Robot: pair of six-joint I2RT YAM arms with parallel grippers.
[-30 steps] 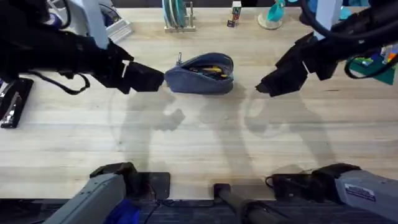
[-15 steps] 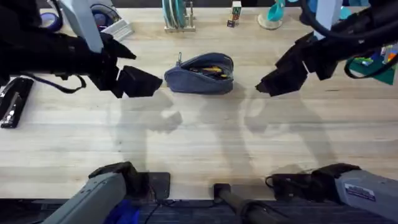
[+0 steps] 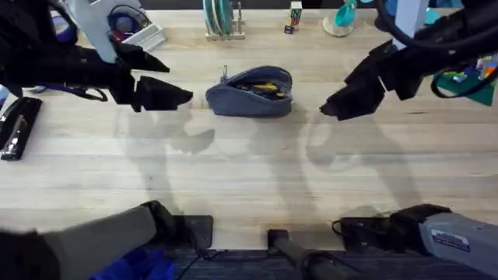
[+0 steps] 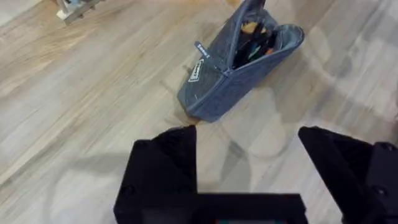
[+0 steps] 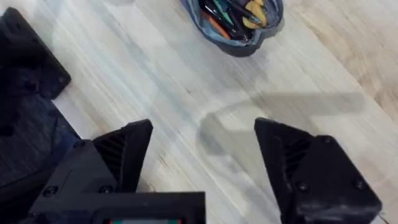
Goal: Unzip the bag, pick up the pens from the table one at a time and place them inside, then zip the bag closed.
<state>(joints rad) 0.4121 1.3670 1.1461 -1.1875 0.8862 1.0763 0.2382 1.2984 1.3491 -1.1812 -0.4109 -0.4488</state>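
Bag (image 5: pixel 235 25) gapes — pens (image 5: pixel 231 15) inside.

A black stapler (image 3: pixel 15 128) lies at the left edge; a dish rack (image 3: pixel 221 19), perhaps, stands behind.

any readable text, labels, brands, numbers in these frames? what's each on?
Nothing can be read.
The bag: small white tag beside the zipper, print too blurred to read.
Right arm base: white sticker with dark marks, too small to read.
Small box at the table's far edge: markings too small to read.
No numbers or signs can be made out anywhere else.
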